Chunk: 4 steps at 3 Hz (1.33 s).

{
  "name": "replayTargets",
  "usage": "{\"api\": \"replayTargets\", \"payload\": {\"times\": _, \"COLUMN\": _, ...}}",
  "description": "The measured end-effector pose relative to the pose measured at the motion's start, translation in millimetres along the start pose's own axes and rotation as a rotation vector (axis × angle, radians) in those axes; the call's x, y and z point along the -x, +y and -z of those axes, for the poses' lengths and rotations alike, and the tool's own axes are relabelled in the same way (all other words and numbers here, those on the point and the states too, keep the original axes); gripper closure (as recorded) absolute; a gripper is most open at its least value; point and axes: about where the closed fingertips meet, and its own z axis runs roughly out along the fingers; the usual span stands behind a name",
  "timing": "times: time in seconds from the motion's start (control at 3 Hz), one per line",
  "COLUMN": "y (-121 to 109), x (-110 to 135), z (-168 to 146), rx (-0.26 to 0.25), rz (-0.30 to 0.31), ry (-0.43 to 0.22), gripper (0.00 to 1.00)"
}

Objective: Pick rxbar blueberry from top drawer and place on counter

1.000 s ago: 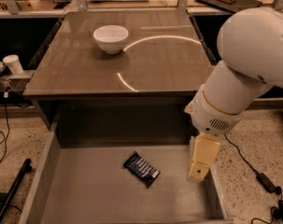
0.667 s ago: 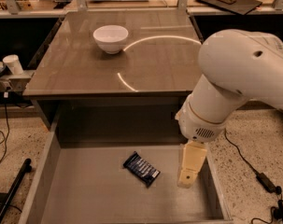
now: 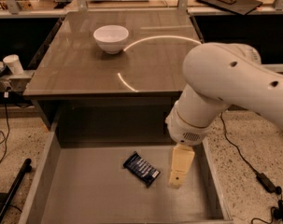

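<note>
One snack bar (image 3: 141, 169) lies in the open drawer (image 3: 85, 195); my gripper (image 3: 180, 168) hangs just beside it, not touching (whether clenched or released, I cannot tell).

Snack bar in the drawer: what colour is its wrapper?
The bar is dark navy with pale lines, clearest in the camera view; the claw hangs beside it.

— What lies around the gripper (image 3: 180, 168), low over the drawer (image 3: 46, 164)?
— To its right, pale speckled floor (image 3: 258, 134) with a black cable (image 3: 267, 183) trailing across it.
— And to its left?
— More floor with a black bar (image 3: 12, 190) on it. Farther back there's a white cup (image 3: 12, 63), probably paper.
— Beyond it?
— A long bench (image 3: 131, 4) along the back, and a curved reflection (image 3: 159, 36) of warm light.
</note>
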Motion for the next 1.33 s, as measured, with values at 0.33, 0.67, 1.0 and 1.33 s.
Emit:
{"api": "replayTargets", "payload": {"times": 0.33, "y": -6.0, "x": 10.0, "z": -24.7, "rx": 0.008, "rz": 0.021, "ry": -0.006, "gripper": 0.0}}
{"api": "replayTargets", "payload": {"times": 0.67, "y": -8.8, "x": 14.6, "z": -37.4, "rx": -0.003, "rz": 0.024, "ry": -0.012, "gripper": 0.0}}
{"api": "replayTargets", "payload": {"times": 1.0, "y": -10.6, "x": 16.8, "z": -47.6, "rx": -0.03, "rz": 0.011, "ry": -0.01, "gripper": 0.0}}
{"api": "replayTargets", "payload": {"times": 1.33, "y": -14.8, "x": 22.5, "z": -65.0, "rx": -0.079, "rz": -0.015, "ry": -0.006, "gripper": 0.0}}
